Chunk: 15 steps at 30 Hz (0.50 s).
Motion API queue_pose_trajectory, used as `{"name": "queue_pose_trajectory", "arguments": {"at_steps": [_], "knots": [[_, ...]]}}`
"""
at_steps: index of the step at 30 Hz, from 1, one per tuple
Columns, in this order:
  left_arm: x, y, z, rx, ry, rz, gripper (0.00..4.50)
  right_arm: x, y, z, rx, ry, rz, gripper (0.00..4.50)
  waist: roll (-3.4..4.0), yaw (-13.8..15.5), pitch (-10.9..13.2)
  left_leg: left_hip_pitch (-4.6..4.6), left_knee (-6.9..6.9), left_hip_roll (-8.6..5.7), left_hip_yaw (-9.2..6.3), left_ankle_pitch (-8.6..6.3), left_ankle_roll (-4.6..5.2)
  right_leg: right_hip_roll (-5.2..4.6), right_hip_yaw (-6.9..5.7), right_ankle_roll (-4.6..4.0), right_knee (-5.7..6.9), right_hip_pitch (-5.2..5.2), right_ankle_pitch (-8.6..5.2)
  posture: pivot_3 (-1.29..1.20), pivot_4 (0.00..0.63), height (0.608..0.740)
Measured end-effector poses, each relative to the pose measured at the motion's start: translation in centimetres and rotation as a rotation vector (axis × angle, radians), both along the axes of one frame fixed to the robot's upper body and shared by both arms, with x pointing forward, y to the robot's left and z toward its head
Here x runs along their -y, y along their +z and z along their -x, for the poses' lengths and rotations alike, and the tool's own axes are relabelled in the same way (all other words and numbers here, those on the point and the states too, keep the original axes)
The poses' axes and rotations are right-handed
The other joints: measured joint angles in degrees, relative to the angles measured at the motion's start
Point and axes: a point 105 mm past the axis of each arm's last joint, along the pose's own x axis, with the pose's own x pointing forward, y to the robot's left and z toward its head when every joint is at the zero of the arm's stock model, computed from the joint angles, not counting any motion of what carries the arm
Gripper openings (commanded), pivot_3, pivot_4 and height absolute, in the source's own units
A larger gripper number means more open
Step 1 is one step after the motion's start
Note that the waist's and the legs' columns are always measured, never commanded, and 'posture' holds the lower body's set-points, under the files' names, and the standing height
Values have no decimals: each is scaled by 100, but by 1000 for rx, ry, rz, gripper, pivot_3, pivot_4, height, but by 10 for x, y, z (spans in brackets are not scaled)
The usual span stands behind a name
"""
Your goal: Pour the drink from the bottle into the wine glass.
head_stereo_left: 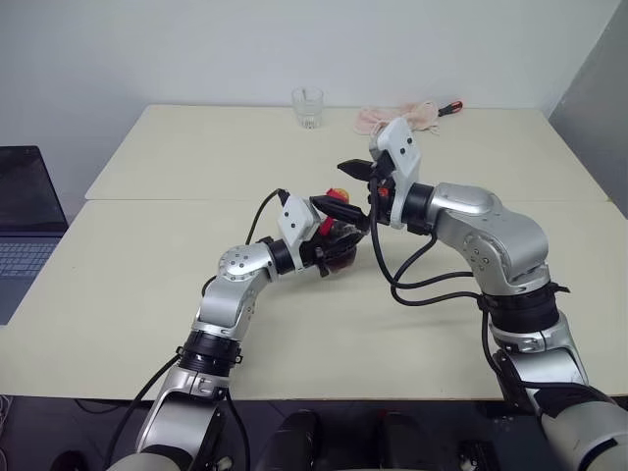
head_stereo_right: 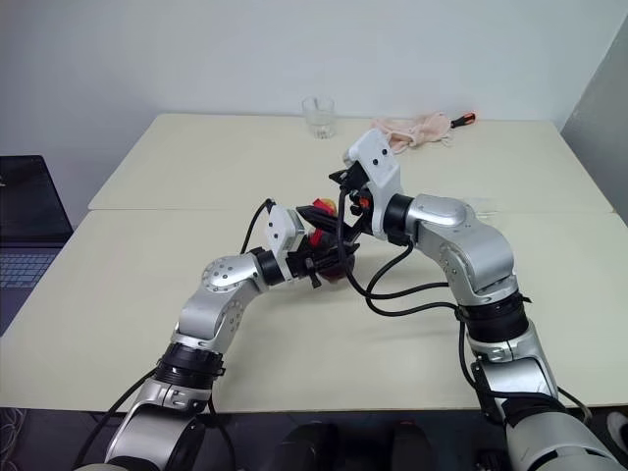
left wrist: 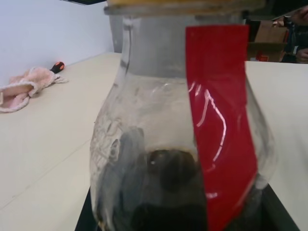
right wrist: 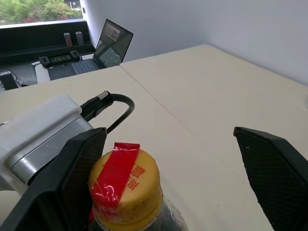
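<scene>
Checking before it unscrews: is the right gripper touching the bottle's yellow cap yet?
Apart. The right wrist view shows the right gripper open, fingers wide on either side of the yellow cap.

— Condition of the bottle (right wrist: pixel 126 199)?

— Stubby, clear, rounded body, upright in my left claw (head_stereo_left: pixel 339 228) above the desk (head_stereo_left: pixel 147 275). Yellow cap (right wrist: pixel 124 185) on, red label strip running over it and down the neck.

— The drink (left wrist: pixel 163 192)?

— Dark, almost black, sitting low in the body.

— Other contact?

— My right claw (right wrist: pixel 173 178) is spread wide around the cap.
</scene>
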Motion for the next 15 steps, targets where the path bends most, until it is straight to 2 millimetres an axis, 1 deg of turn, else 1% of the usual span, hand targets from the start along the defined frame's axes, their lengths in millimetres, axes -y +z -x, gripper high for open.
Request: {"name": "queue_pose_trajectory", "arguments": {"at_steps": [3, 6, 7, 9, 10, 12, 14, 15], "knots": [[0, -1, 0, -5, 6, -1, 1454, 9, 0, 2, 11, 23, 31, 4500, 0, 9, 0, 0, 0, 0, 0, 0, 0, 0, -1, 0, -1, 1, 0, 0, 150, 740], [-1, -3, 0, -12, 10, -5, 1454, 27, -4, 10, 5, 48, 52, 4500, 0, 22, 0, 0, 1, -1, 0, 0, 0, 0, -2, 0, -4, 3, 0, 0, 150, 740], [-1, -3, 0, -11, 10, -4, 1453, 36, -7, 11, -3, 41, 71, 4500, -1, 27, 0, -1, 1, -1, -1, 0, 0, 0, -4, 0, -4, 3, 0, 0, 150, 740], [-4, 0, 0, 0, 12, -5, 1453, 66, -15, 15, -49, 11, 120, 4500, -1, 53, 1, -1, 1, -4, 0, -1, 2, -2, -4, 0, -7, 6, 0, 0, 150, 740], [-7, 1, -1, 4, 20, -8, 1453, 76, -15, 22, -65, 25, 133, 4500, -1, 44, 0, -1, 1, -3, 1, -2, 3, -2, -3, 1, -6, 5, 0, 0, 150, 740], [-8, 1, -1, 6, 25, -9, 1453, 78, -10, 36, -66, 94, 143, 4500, 0, 13, 0, 0, -2, 2, 1, -2, 3, -1, -3, 1, -6, 5, 0, 0, 150, 740], [-6, 1, -1, 5, 17, -7, 1453, 69, -4, 51, -45, 188, 140, 4500, 0, -31, 0, 2, -5, 10, 3, -2, 4, 3, -4, 0, -4, 5, 0, 0, 150, 740], [-5, 1, 0, 5, 13, -3, 1453, 65, -2, 54, -40, 216, 128, 4500, 0, -33, 0, 3, -5, 11, 3, -2, 4, 4, -5, 0, -4, 5, 0, 0, 150, 740]]}}
